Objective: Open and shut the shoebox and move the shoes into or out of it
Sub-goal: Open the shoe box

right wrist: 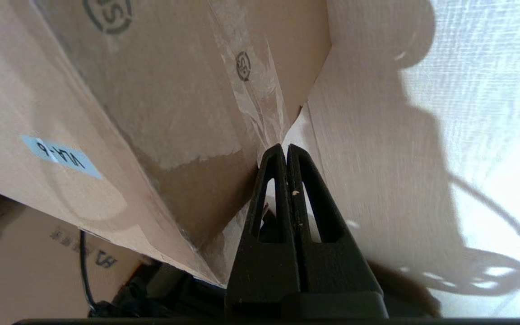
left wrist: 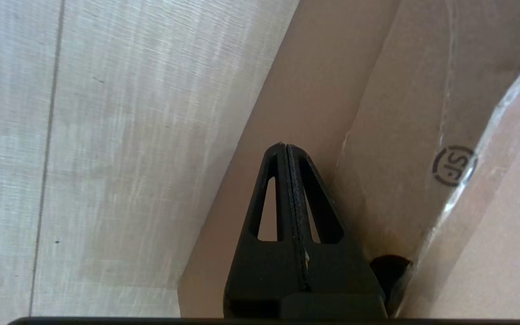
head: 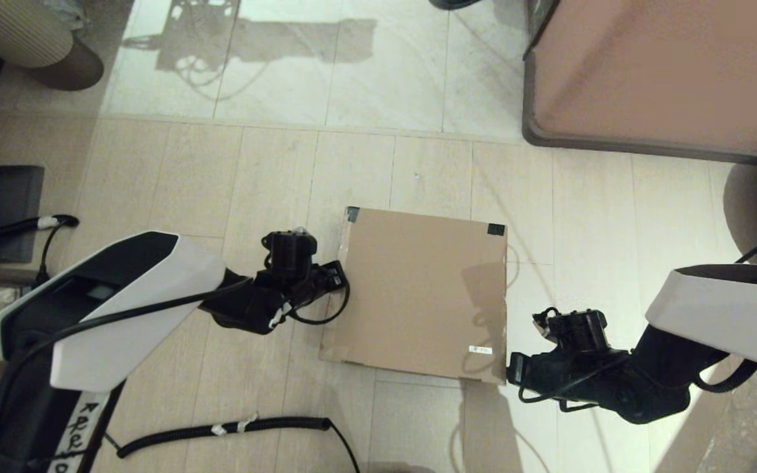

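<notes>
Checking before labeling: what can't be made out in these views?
- Shoes: in no view; the shoebox lid is down, so its contents are hidden.
- Left tool tips: head view hides them behind its own wrist; left wrist view shows them shut.
- White label: text too small in head view.

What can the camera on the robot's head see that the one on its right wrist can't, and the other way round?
Only the head view shows the whole closed box from above, the black tape on its far corners, the left tool at the box's left side, the cabinet and the coiled cable.

Only the right wrist view shows the box's side wall with its round stamps and clear tape, and the right tool shut, its tips at the box's bottom corner.

Both show the box, its label and the pale floor.
</notes>
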Controlling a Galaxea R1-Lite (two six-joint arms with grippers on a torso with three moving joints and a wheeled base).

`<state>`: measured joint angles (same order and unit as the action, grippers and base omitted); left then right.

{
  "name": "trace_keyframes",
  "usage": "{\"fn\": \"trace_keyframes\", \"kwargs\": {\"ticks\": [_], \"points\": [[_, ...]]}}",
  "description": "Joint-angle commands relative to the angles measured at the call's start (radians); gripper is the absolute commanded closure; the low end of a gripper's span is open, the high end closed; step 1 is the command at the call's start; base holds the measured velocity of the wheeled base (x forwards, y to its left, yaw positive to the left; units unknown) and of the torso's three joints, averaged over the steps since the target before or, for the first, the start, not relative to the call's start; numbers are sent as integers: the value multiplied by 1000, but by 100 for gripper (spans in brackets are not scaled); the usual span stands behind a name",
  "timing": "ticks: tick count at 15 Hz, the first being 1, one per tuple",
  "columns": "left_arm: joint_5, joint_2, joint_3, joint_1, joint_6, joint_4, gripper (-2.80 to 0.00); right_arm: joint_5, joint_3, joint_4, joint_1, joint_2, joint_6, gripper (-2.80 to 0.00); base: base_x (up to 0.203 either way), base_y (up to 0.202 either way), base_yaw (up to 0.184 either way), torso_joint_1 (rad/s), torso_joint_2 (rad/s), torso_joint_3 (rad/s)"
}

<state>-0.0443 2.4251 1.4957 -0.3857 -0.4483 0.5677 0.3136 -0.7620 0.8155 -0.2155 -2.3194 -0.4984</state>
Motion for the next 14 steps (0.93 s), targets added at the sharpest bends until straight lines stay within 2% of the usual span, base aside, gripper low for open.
{"fn": "trace_keyframes", "kwargs": {"ticks": [1, 9, 11, 14], "points": [[0, -4, 0, -5, -3, 3, 0, 2, -14, -11, -1, 0, 34, 0, 0, 0, 0, 0, 0, 0], [0, -39, -7, -21, -15, -4, 0, 16, -27, -44, -1, 74, 11, 0, 0, 0, 0, 0, 0, 0], [0, -57, -13, -21, -15, -6, 0, 22, -22, -56, -1, 110, -73, 0, 0, 0, 0, 0, 0, 0], [-2, -86, -28, -21, -16, -15, 0, 87, -10, -89, -2, 175, -198, 0, 0, 0, 0, 0, 0, 0]]}}
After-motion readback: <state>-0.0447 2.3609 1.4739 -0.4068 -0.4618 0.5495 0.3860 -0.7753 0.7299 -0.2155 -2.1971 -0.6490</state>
